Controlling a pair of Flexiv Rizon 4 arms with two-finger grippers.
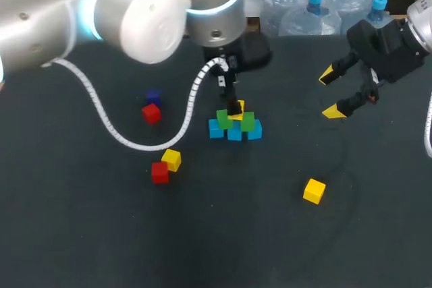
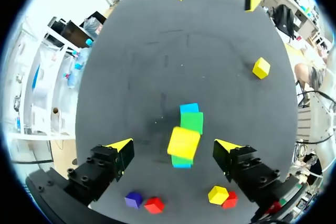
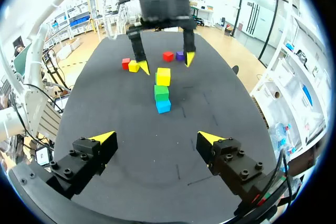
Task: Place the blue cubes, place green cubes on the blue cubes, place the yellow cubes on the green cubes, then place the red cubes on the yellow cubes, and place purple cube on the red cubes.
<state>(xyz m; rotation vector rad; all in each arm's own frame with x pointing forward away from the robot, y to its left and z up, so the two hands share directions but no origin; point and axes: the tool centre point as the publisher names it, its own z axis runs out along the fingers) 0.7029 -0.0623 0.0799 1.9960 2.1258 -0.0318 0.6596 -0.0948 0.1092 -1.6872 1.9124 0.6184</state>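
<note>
The lone yellow cube (image 1: 314, 191) lies nearest to the robot, on the right part of the dark table (image 1: 81, 247), well apart from the other things. A little farther, on the left, a second yellow cube (image 1: 171, 160) touches a red cube (image 1: 160, 172).

At the middle stands the stack: three blue cubes (image 1: 234, 133) in a row, two green cubes (image 1: 248, 123) upon them, and the top yellow cube (image 1: 241, 107) resting across the green ones. The left gripper (image 2: 174, 145) hangs directly over it. Its fingers are spread wide, one on each side of the top yellow cube and, as far as I can see, not touching it.

Left of the stack and slightly farther, another red cube (image 1: 151, 113) sits just beside the purple cube (image 1: 153, 96). Farthest, on the right, the right gripper (image 1: 332, 92) hovers above the table, also spread wide and holding nothing.

I judge that the yellow layer is the step in hand. Blue and green are done, one yellow is on, two lie loose, and red and purple are not yet used. The next move calls, I think, for the left arm to lift straight up, so that no finger brushes the top yellow cube. Then a loose yellow one must be fetched, and the right gripper is closer to the lone yellow cube.
</note>
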